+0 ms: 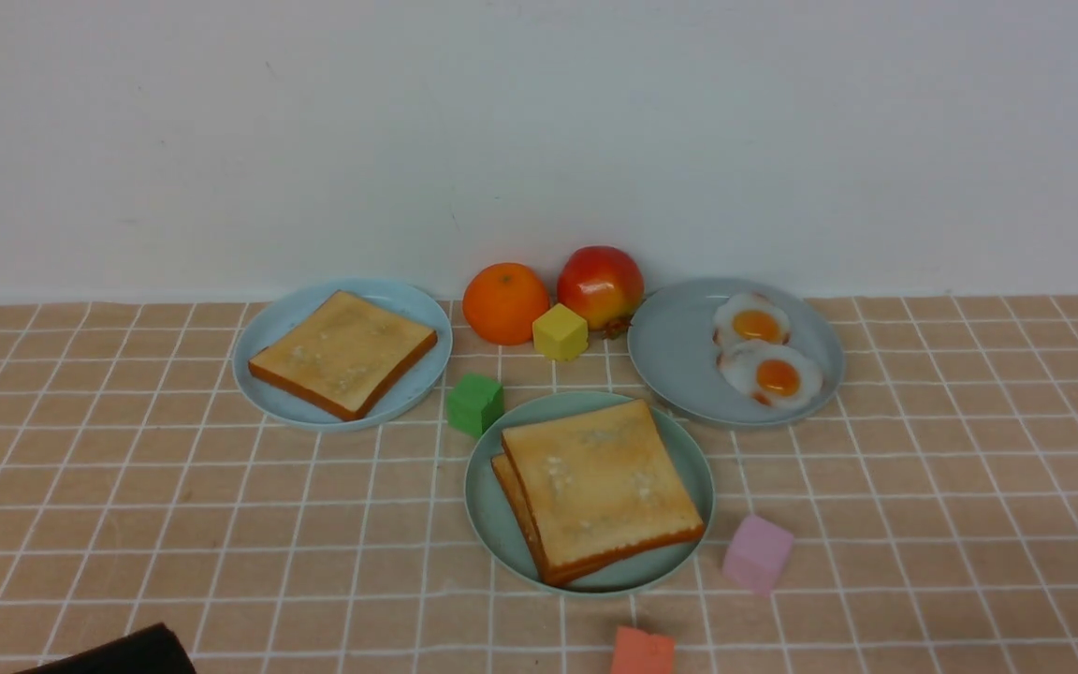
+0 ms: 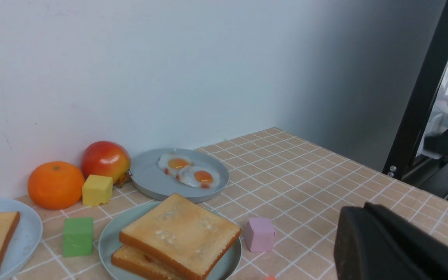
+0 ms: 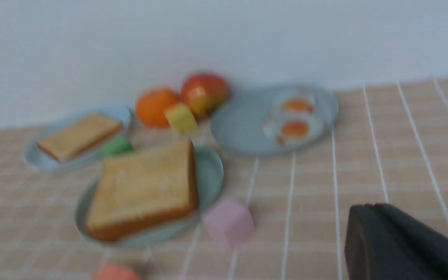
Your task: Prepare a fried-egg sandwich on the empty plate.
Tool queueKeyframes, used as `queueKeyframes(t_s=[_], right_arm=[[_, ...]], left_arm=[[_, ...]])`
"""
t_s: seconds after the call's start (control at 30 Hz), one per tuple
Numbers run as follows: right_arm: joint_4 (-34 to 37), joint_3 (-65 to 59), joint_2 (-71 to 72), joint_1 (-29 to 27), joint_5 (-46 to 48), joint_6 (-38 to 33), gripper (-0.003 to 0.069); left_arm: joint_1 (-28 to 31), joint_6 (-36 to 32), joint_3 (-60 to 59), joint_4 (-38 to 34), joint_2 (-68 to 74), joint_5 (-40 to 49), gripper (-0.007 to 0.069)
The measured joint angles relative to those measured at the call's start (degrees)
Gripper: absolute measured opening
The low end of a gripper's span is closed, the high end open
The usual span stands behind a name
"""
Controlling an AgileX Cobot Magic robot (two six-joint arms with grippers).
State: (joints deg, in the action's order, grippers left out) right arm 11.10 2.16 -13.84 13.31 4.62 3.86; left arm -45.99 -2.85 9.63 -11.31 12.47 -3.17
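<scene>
Two golden toast slices lie stacked as a sandwich (image 1: 600,482) on the mint-green plate (image 1: 483,487) at the centre of the table. The top slice sits slightly askew, and what lies between the slices is hidden. The left wrist view also shows the sandwich (image 2: 179,233) and its plate (image 2: 107,241). My left gripper (image 2: 364,206) is shut on nothing, well back from the plate; its dark body (image 1: 118,655) shows at the front left edge. My right gripper (image 3: 372,206) is shut and empty, held off to the side of the sandwich (image 3: 144,186).
A pale blue plate (image 1: 268,337) with one toast slice (image 1: 342,354) stands back left. A grey-blue plate (image 1: 679,346) holds two fried eggs (image 1: 768,360) back right. Orange (image 1: 505,302), apple (image 1: 600,285), and yellow (image 1: 560,332), green (image 1: 475,404), pink (image 1: 757,554) and coral (image 1: 642,652) cubes surround the centre plate.
</scene>
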Motion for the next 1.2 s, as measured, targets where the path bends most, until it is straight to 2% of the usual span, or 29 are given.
queueKeyframes(t_s=[0.2,0.47,1.2], right_arm=[[-2.86,-3.64,2.18,-0.31,5.68,0.25,0.0005],[-6.07,-3.41,14.11,-7.13,15.88,-1.47,-0.0015],[-6.01,-3.09,14.46,-8.02,17.39,-2.21,-0.0013]], left_arm=[[0.0,0.0,0.0,0.0,0.0,0.07,-0.0013],[0.0,0.0,-0.04,-0.06,0.0,0.12,-0.0013],[0.0,0.0,-0.11,-0.17,0.0,1.54,-0.0002]])
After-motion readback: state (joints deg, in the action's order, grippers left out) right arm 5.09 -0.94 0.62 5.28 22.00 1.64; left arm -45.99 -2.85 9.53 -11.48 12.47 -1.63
